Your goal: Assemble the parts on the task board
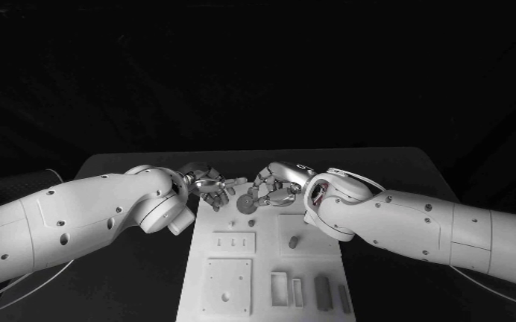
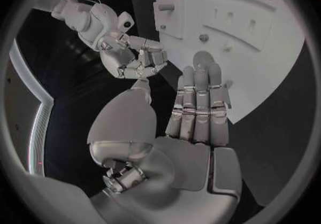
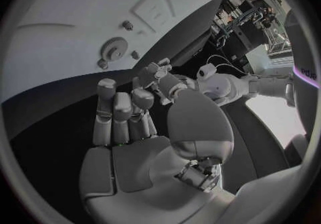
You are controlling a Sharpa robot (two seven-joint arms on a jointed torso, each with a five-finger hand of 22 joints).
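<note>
Two robot hands (image 1: 215, 186) (image 1: 274, 188) at board edge (image 1: 204, 221)

Polished metal hands (image 1: 215, 186) (image 1: 271, 188) gleam over a matt white plastic board (image 1: 221, 292), glossy white arm shells (image 1: 86, 218) beside a dull black table (image 1: 129, 162).
</note>
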